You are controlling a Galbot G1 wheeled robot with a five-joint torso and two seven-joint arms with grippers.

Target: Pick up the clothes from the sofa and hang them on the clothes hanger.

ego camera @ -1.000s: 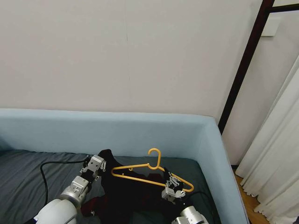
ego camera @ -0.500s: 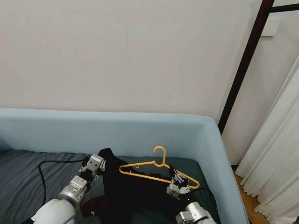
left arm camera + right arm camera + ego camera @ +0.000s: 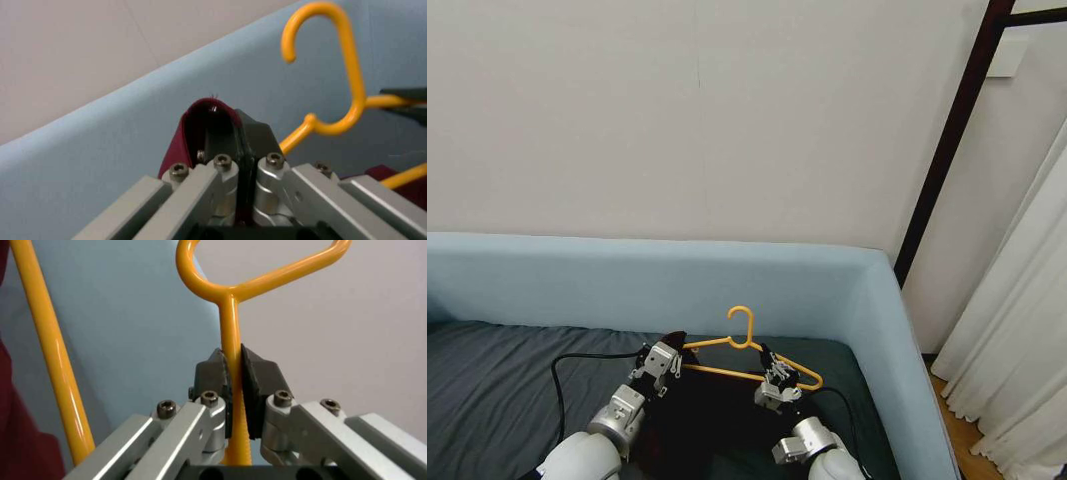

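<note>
A dark maroon garment [image 3: 697, 410] lies bunched on the grey sofa seat [image 3: 497, 380], held up at one edge. My left gripper [image 3: 667, 353] is shut on that edge; the maroon cloth [image 3: 190, 130] folds over its fingertips in the left wrist view. A yellow plastic hanger [image 3: 745, 358] hovers just above the garment, hook up. My right gripper [image 3: 774, 372] is shut on the hanger's right arm, and the yellow bar [image 3: 231, 365] runs between its black pads in the right wrist view. The hanger's hook [image 3: 333, 65] stands close beside the right gripper.
The light blue sofa backrest [image 3: 647, 280] runs behind both grippers, its side arm [image 3: 897, 370] on the right. A black cable [image 3: 567, 370] trails from the left arm. A dark pole [image 3: 947, 140] and white curtain [image 3: 1017, 340] stand to the right.
The right gripper carried the hanger left and back, toward the left gripper. The left gripper moved right with the garment edge, so the two now sit close together.
</note>
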